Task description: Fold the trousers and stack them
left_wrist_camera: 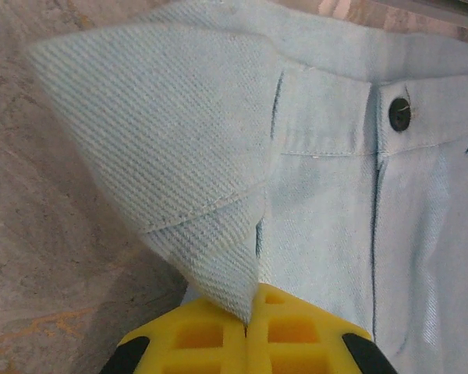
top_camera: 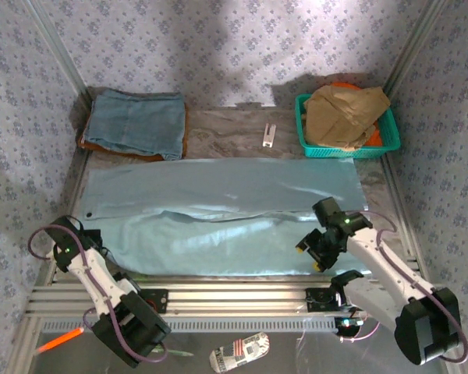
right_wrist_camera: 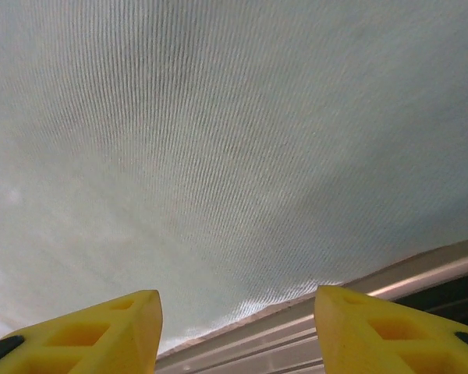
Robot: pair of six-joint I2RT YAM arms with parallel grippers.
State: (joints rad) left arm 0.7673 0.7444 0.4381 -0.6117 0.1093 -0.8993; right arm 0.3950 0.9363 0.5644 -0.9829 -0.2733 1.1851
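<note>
Pinching a waistband corner of the trousers (left_wrist_camera: 335, 202), the left gripper (left_wrist_camera: 249, 331) has its yellow fingers pressed together, and the cloth rises in a folded peak beside the button (left_wrist_camera: 399, 114). The right gripper (right_wrist_camera: 238, 308) stands spread over the leg end near the table's front edge, apparently just clear of the cloth. The trousers lie flat across the table (top_camera: 226, 125), waist left, legs right. Behind them are a folded denim garment (top_camera: 136, 125) and a green basket (top_camera: 343, 153) holding a tan garment (top_camera: 347, 109).

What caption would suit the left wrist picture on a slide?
Closed yellow fingers pinch a waistband corner of the pale blue trousers, button showing, over a marbled table.
</note>
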